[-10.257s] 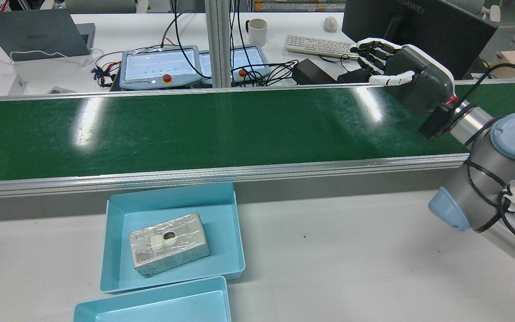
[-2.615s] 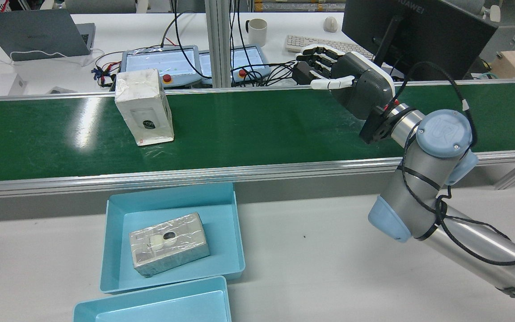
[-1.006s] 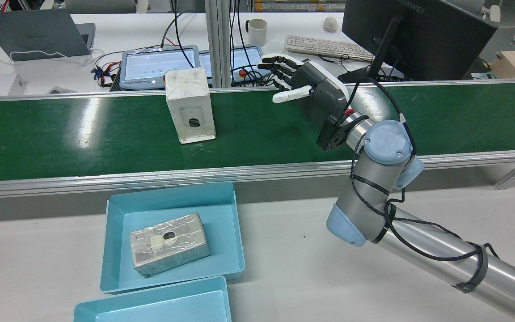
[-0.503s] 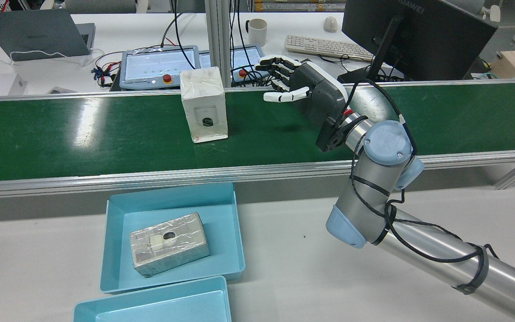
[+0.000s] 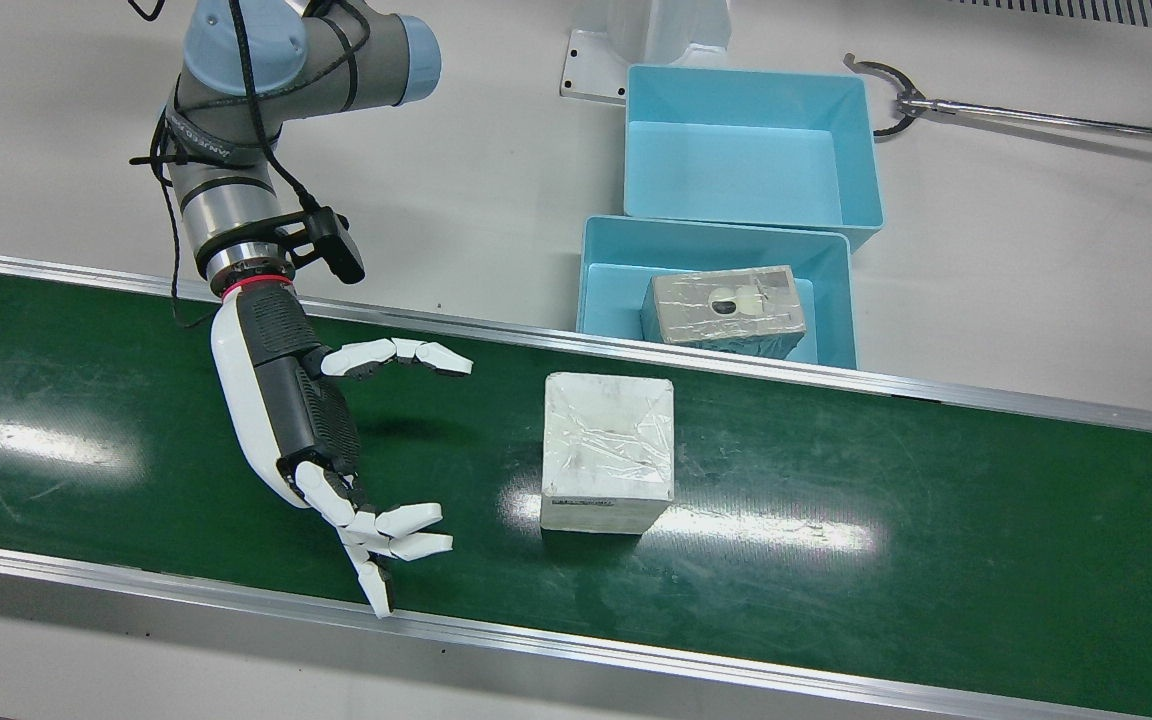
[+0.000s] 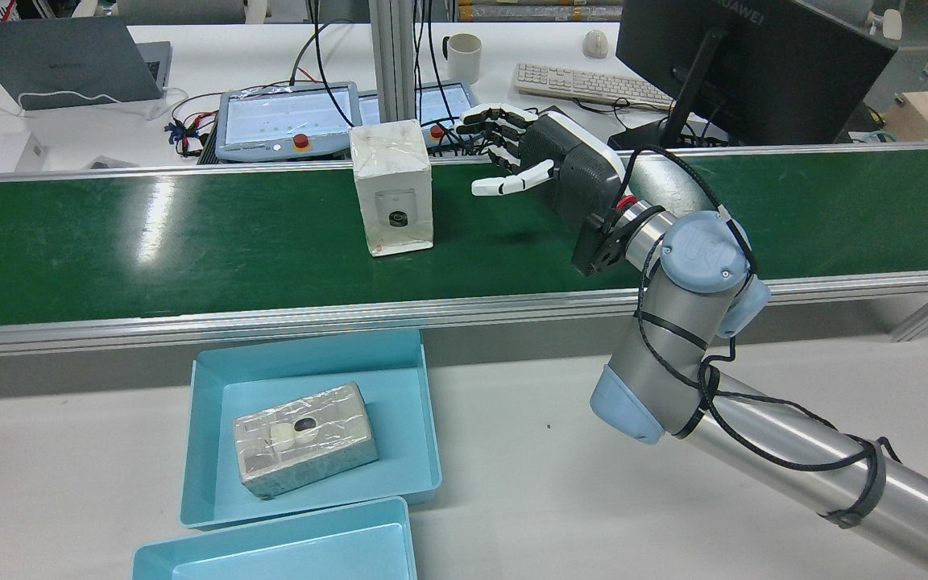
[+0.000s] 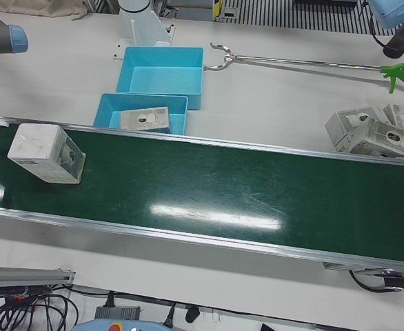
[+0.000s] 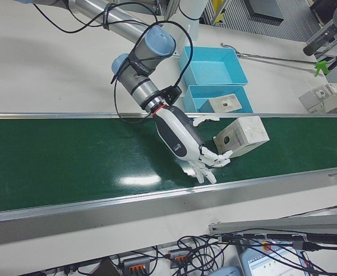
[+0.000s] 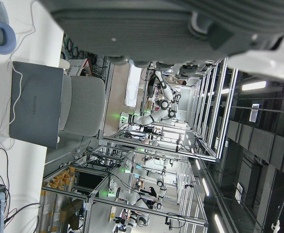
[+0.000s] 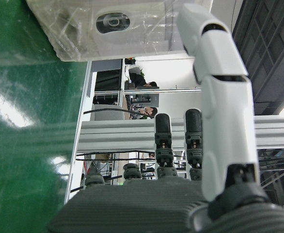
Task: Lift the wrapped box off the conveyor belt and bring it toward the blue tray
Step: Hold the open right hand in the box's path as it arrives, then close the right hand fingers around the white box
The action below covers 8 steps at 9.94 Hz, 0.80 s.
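A white wrapped box [image 5: 608, 450] stands upright on the green conveyor belt [image 5: 886, 500]; the rear view shows the box [image 6: 392, 185] mid-belt. My right hand [image 5: 336, 450] hovers over the belt beside it, open, fingers spread toward the box with a small gap between; in the rear view the hand [image 6: 544, 161] is just right of the box. The right hand view shows the box [image 10: 108, 24] ahead of the fingers [image 10: 219, 97]. The blue tray [image 6: 432, 419] beside the belt holds another wrapped box [image 6: 303, 439]. Only the dark palm of my left hand [image 9: 156, 29] shows.
A second, empty blue tray [image 5: 746, 100] sits behind the first. A long reach tool [image 7: 291, 63] lies on the table, and several wrapped boxes [image 7: 371, 131] sit beside the belt. Teach pendants [image 6: 287, 117], a keyboard and a monitor stand across the belt.
The box has ridden the belt rightward in the rear view, closing on my right hand. That hand swung left over the belt and stays open.
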Available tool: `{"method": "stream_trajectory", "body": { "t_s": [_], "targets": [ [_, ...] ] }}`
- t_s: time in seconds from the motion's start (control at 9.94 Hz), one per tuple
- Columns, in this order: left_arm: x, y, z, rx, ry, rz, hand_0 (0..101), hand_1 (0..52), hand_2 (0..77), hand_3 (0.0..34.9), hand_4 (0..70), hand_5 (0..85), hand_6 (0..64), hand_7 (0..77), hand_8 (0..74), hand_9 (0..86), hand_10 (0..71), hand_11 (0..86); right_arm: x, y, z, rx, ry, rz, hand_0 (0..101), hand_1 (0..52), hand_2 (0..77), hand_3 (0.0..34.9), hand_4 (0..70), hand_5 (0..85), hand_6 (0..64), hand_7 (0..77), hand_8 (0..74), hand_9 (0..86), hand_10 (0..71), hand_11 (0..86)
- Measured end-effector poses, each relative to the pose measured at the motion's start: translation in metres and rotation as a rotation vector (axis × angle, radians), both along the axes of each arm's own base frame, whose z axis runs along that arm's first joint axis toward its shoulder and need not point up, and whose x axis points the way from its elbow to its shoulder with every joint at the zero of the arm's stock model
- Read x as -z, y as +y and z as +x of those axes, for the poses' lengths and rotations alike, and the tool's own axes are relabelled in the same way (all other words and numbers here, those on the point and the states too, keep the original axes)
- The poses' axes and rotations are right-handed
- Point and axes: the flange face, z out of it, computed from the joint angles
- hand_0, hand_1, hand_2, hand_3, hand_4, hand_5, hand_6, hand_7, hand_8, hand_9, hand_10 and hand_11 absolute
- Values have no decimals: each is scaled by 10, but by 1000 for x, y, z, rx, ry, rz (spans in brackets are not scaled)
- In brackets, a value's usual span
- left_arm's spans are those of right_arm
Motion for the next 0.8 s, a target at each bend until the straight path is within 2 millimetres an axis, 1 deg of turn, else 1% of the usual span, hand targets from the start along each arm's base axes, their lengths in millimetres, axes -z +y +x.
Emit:
{"method": "stream_trajectory", "body": {
  "t_s": [0.2, 0.3, 0.4, 0.5, 0.6, 0.7, 0.8],
  "targets": [
    [0, 0, 0, 0, 0, 0, 0, 0, 5, 0, 0, 11, 0, 0, 0, 0, 5, 0, -2, -1, 0, 0, 6, -2, 503, 180, 213, 167, 169, 322, 76, 267, 11, 54, 0, 11],
    [0, 0, 0, 0, 0, 0, 0, 0, 5, 0, 0, 11, 0, 0, 0, 0, 0, 0, -3, -1, -1, 0, 8, -4, 503, 164, 196, 165, 153, 322, 76, 267, 11, 54, 0, 11],
    [0, 0, 0, 0, 0, 0, 0, 0, 5, 0, 0, 11, 0, 0, 0, 0, 0, 0, -5, -1, -2, 1, 10, -5, 499, 164, 180, 179, 142, 322, 76, 267, 11, 54, 0, 11],
    [0, 0, 0, 0, 0, 0, 0, 0, 5, 0, 0, 11, 0, 0, 0, 0, 0, 0, -5, -2, -2, 1, 11, -7, 494, 158, 164, 180, 109, 322, 38, 245, 0, 54, 0, 11],
    [0, 0, 0, 0, 0, 0, 0, 0, 5, 0, 0, 11, 0, 0, 0, 0, 0, 0, -5, -1, -4, 2, 13, -6, 492, 164, 136, 198, 125, 327, 60, 245, 0, 54, 0, 11],
    [0, 0, 0, 0, 0, 0, 0, 0, 5, 0, 0, 11, 0, 0, 0, 0, 0, 0, -3, -1, -5, 3, 14, -3, 492, 164, 164, 196, 120, 316, 60, 245, 0, 54, 0, 11],
    [0, 0, 0, 0, 0, 0, 0, 0, 5, 0, 0, 11, 0, 0, 0, 0, 5, 0, 1, -1, -8, 4, 14, 3, 492, 164, 180, 213, 120, 316, 60, 245, 0, 54, 0, 16]
  ]
}}
